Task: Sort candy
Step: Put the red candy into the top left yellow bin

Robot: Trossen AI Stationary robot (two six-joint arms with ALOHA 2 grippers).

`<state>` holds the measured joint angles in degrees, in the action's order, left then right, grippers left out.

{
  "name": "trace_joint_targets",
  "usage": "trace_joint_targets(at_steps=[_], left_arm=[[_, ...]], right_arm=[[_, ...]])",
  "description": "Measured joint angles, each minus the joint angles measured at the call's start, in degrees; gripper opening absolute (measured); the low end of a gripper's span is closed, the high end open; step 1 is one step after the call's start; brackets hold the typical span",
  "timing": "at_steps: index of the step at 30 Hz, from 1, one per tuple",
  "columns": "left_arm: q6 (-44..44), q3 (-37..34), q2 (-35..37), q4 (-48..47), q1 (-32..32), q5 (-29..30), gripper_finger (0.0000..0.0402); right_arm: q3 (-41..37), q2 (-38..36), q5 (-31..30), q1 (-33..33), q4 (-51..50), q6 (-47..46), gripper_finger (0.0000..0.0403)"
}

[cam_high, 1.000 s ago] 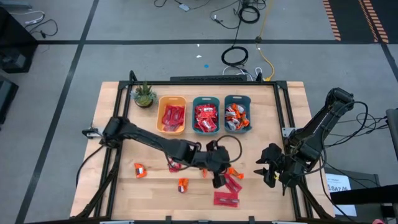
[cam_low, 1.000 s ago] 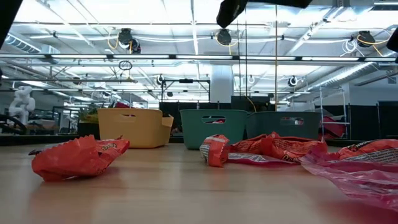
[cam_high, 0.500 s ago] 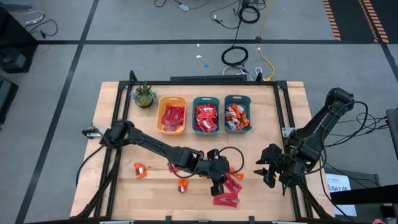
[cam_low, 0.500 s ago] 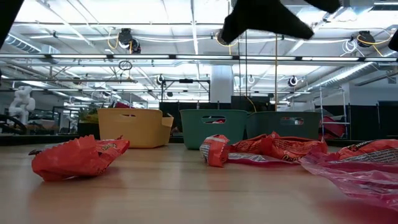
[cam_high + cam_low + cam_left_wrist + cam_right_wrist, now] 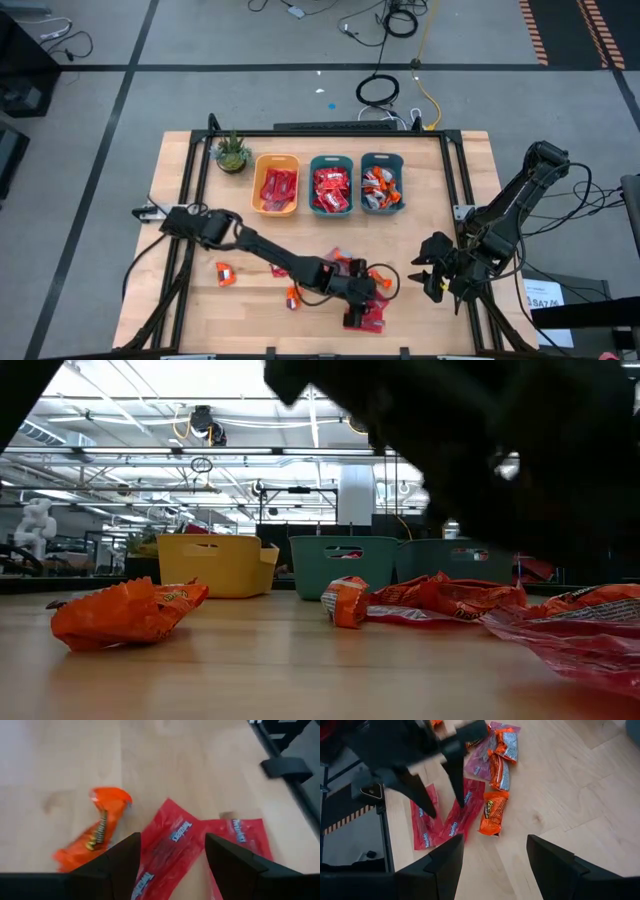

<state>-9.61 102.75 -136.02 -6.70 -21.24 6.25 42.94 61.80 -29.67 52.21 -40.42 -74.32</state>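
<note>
The left end effector (image 5: 170, 865) hangs with its fingers parted on either side of a long red packet (image 5: 165, 852) near the table's (image 5: 190, 205) front edge, gripping nothing, an orange piece (image 5: 97, 832) just beside; the right end effector (image 5: 432, 277) waits, also released and empty, by the right edge. The packet looks light, thin, limp and probably slick, so pinching across its narrow middle seems best. More candy (image 5: 330, 190) fills the bins.

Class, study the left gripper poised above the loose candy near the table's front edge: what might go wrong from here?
1. The open left gripper straddles one long red flat packet that touches a second red packet; both might lift together.
2. The orange wrapped piece lies close beside it and may be nudged away.
</note>
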Motion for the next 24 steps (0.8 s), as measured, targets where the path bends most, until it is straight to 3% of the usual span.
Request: trace_joint_targets(at_steps=[7, 12, 16, 22, 24], left_arm=[[-4.75, 0.44, -5.40, 2.35, -0.32, 0.06, 0.0231], [-5.67, 0.46, -5.86, -0.82, -1.19, 5.06, 0.0219], [-5.11, 0.32, -4.62, -3.41, -1.13, 7.65, 0.0163], [-5.60, -0.12, -0.18, -12.13, -0.80, 6.29, 0.0024], [-7.55, -0.24, 1.87, -14.34, -0.58, 5.49, 0.0017]], right_arm=[[0.00, 0.00, 0.15, 0.00, 0.18, 0.00, 0.0210], [0.00, 0.00, 1.62, 0.04, 0.39, 0.02, 0.0210], [0.00, 0.00, 1.64, 0.04, 0.42, 0.15, 0.0210], [0.00, 0.00, 1.56, 0.02, 0.37, 0.50, 0.0210], [0.00, 0.02, 1.22, 0.02, 0.35, 0.54, 0.0210]])
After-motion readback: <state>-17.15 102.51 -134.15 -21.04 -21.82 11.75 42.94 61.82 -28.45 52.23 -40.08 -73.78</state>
